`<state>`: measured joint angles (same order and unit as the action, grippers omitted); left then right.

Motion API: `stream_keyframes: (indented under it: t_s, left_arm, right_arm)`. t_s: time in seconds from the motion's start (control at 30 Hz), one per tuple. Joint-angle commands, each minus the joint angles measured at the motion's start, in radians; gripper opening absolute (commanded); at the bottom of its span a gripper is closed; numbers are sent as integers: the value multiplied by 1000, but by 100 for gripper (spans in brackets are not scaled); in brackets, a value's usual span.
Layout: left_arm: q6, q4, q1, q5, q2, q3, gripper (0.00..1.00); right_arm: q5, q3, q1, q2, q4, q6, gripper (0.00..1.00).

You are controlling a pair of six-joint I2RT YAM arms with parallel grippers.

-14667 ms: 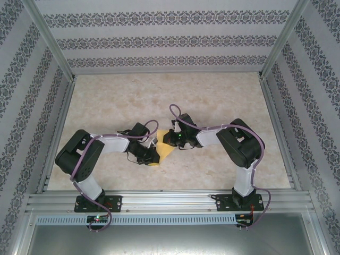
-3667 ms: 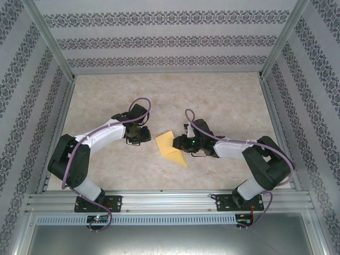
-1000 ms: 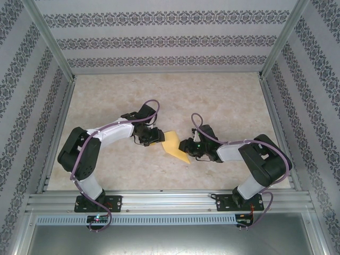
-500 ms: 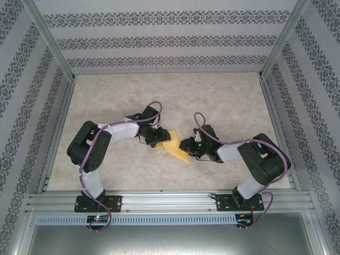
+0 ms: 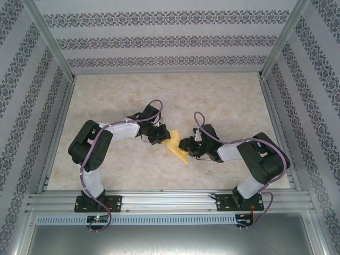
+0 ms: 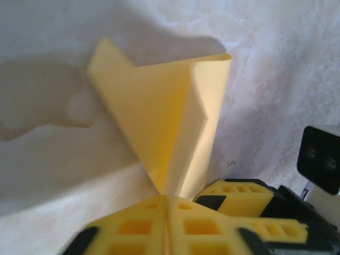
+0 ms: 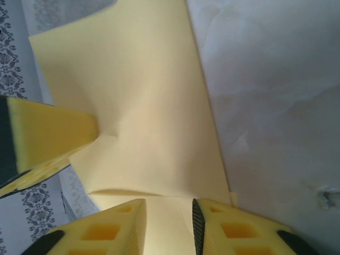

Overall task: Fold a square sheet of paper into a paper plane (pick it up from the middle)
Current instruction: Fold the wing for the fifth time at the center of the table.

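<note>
Paper [image 5: 177, 148], a yellow wedge, was pinched tight by the left gripper [image 6: 167, 199], while the right gripper [image 7: 167, 207] stood parted astride it.

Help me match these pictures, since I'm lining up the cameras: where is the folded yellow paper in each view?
Top external: yellow paper just below picture centre.
Left wrist: centre, narrow end in the left pincer.
Right wrist: upper left to centre.
Shared landmark: pale marbled table.
</note>
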<state>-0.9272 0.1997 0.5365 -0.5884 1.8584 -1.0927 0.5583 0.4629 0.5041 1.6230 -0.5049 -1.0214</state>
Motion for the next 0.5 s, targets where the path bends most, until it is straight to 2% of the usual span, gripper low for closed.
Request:
stream_keyframes:
  t_s: [0.0,0.1,0.2,0.33,0.47]
  left_arm:
    - [7,38,5,33,-16,-41,1]
    - [4,70,-1,49,-22,-59,0]
    - [1,94,-3,55,-27,-80,0]
    - [3,122,-7,52,-24,-101,0]
    - [-1,121,-8,39,-21,-104,0]
  right_arm:
    - [-59,32,34,2,69,114,39]
    - [-133,61,44,-107,220,194,46]
    - [-337,71,97,-250,381,299,48]
    - [-729,47,313,-405,441,537,52]
    - [-941,46,460,-365,411,679,52]
